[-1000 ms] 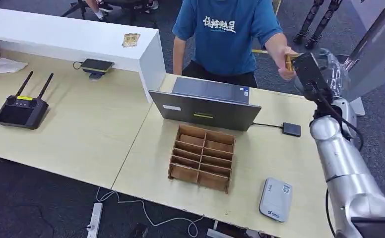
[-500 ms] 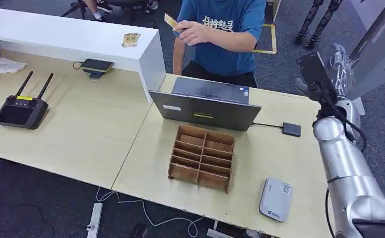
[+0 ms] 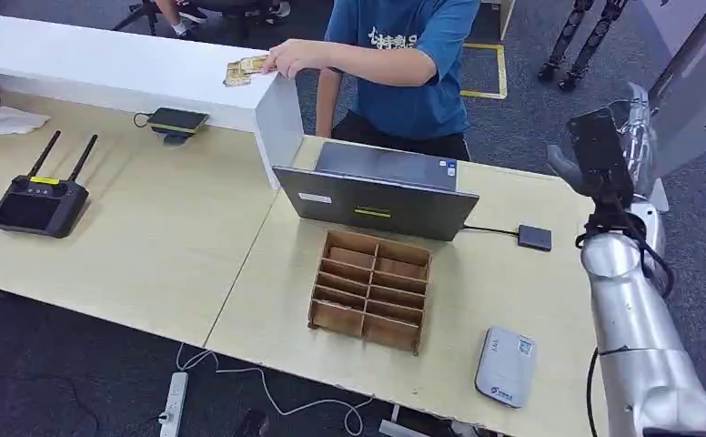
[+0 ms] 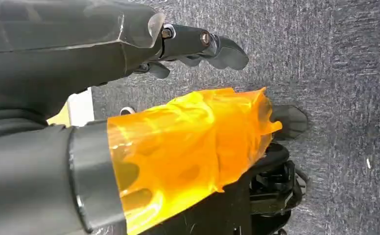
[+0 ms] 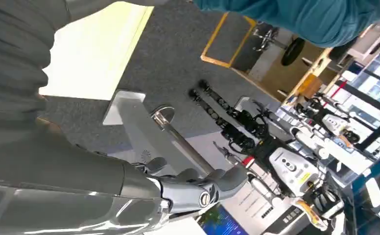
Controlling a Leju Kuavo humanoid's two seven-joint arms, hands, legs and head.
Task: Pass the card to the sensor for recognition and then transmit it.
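Observation:
The yellow card point(image 3: 242, 70) lies on the white shelf point(image 3: 104, 64) at the back, with a person's hand point(image 3: 287, 57) resting on it. My right hand point(image 3: 597, 153) is raised beyond the table's right edge, fingers apart and holding nothing; in the right wrist view the hand point(image 5: 188, 190) is empty too. The small black sensor box point(image 3: 535, 238) sits on the table to the right of the laptop point(image 3: 377, 196), cabled to it. My left hand point(image 4: 178, 122) hangs over grey carpet with its fingers point(image 4: 217, 46) extended and nothing in them.
A wooden divided organiser point(image 3: 371, 289) stands in front of the laptop. A white device point(image 3: 506, 366) lies near the front right edge. A black controller with two antennas point(image 3: 38, 202) and a phone on a stand point(image 3: 176, 121) are on the left table.
The person took the card from my right hand, carried it left and set it down on the white shelf. My right hand, now empty, has drifted slightly right and up.

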